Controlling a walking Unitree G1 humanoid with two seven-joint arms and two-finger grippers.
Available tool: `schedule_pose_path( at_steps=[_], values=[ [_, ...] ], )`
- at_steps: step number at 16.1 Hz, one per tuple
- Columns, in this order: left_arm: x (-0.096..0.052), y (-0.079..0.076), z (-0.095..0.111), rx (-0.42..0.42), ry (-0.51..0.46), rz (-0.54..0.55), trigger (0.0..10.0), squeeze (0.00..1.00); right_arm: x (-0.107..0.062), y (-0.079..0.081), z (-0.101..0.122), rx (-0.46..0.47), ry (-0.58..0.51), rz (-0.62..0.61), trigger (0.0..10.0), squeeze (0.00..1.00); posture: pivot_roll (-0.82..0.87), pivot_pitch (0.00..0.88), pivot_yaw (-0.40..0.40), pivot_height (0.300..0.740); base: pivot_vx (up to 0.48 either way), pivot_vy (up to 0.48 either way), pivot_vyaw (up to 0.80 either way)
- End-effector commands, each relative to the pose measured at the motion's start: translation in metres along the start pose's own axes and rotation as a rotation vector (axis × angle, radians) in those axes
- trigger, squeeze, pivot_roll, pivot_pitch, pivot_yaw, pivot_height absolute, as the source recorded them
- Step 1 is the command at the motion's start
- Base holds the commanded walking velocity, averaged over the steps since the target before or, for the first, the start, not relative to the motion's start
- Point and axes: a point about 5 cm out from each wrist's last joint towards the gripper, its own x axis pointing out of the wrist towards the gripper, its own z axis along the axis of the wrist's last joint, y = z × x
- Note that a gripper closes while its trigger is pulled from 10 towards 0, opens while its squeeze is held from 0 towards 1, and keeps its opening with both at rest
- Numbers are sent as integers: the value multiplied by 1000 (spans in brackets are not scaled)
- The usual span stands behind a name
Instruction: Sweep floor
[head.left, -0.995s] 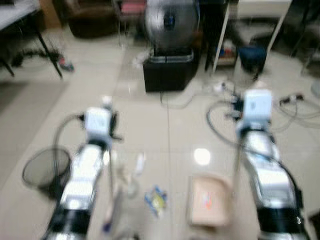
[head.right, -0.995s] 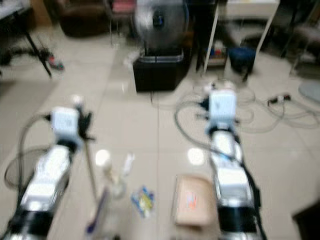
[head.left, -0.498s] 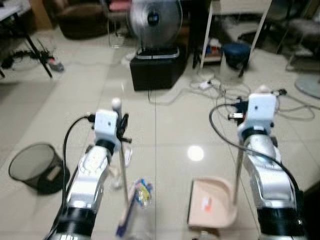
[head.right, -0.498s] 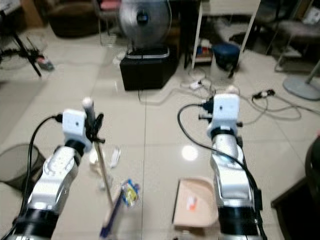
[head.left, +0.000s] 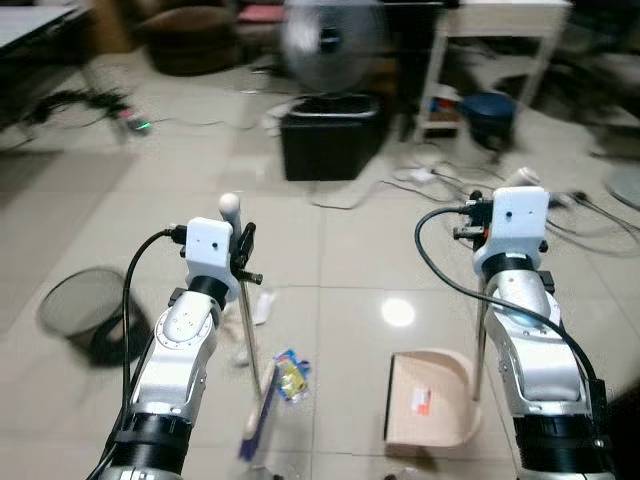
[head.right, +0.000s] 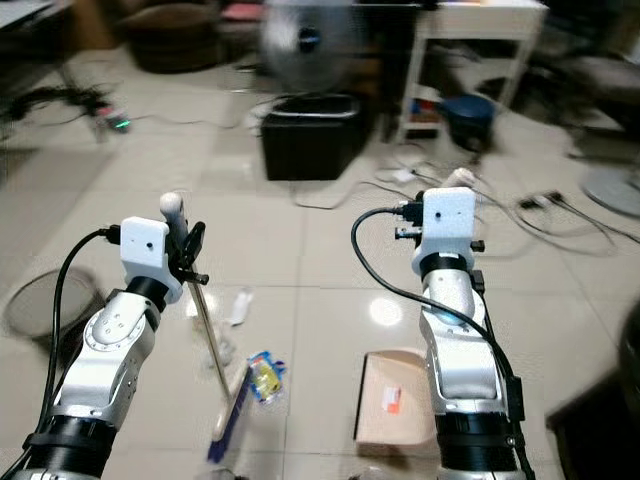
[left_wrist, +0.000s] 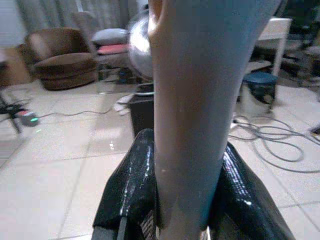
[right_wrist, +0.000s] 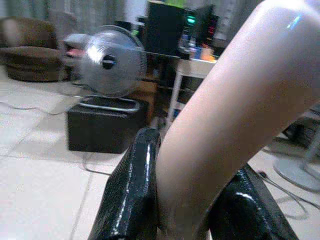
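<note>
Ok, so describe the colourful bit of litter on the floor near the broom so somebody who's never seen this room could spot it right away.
Start at the black box under the fan and come toward the robot across the tiled floor. Between the broom head held by the left claw and the beige dustpan lies a small crumpled wrapper. It is bright blue and yellow, unlike the pale white scraps nearby.
</note>
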Motion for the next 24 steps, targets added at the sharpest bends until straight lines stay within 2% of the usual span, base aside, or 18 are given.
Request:
schedule_pose_path(
  at_steps=[1, 4, 10, 11, 16, 24],
  values=[
    [2, 4, 12, 22, -58, 10, 10000, 0, 2, 2, 10, 6, -59, 11, 10000, 0, -108, 41, 46, 740, 394, 0, 800],
    [2, 3, 12, 24, -56, 4, 10000, 0, 2, 2, 11, 2, -68, 4, 10000, 0, -108, 31, 46, 740, 395, 0, 800],
    [1, 2, 10, 19, -51, -1, 10000, 0, 2, -1, 9, 8, -77, -13, 10000, 0, -109, 18, 45, 740, 389, 0, 0],
    [1, 2, 9, -15, -61, 1, 10000, 0, 2, 0, 10, 3, -79, -11, 10000, 0, -109, 18, 45, 740, 330, 0, 0],
    [0, 5, 7, -2, -54, 25, 10000, 0, 3, -3, 8, -21, -92, -10, 10000, 0, -108, 19, 44, 740, 0, 0, 0],
    [-1, 18, 8, 4, -65, 146, 10000, 0, 5, -12, 6, -32, -111, -10, 10000, 0, -98, 62, 42, 740, 0, 0, 0]
  ],
)
